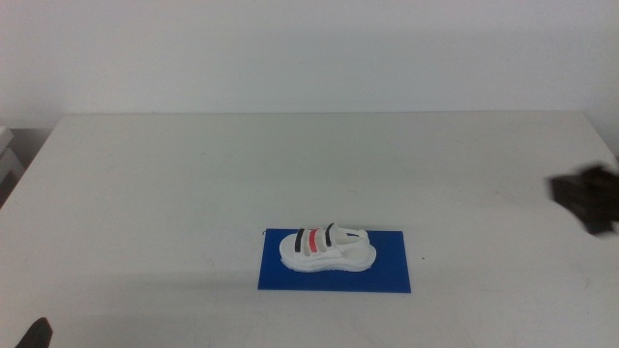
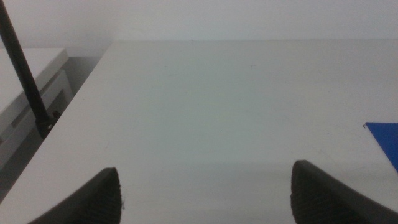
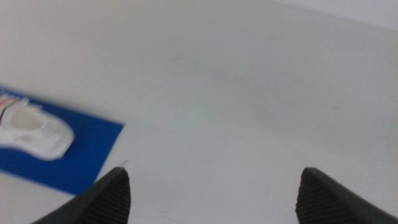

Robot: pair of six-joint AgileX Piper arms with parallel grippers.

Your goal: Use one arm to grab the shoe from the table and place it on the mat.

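The white shoe (image 1: 327,247) with two black straps and one red strap lies on its sole on the dark blue mat (image 1: 387,275), near the front middle of the white table (image 1: 193,174). My right gripper (image 1: 590,198) is at the right edge of the middle view, well to the right of the mat and blurred. In the right wrist view it (image 3: 214,199) is open and empty, with the shoe (image 3: 31,127) and the mat (image 3: 87,155) off to one side. My left gripper (image 2: 205,199) is open and empty and waits at the front left corner (image 1: 34,333). A corner of the mat (image 2: 385,140) shows in the left wrist view.
A white and grey cabinet (image 2: 31,93) stands beside the table's left edge, and a thin black rod (image 2: 25,74) runs in front of it. The same cabinet shows at the left edge of the middle view (image 1: 8,159).
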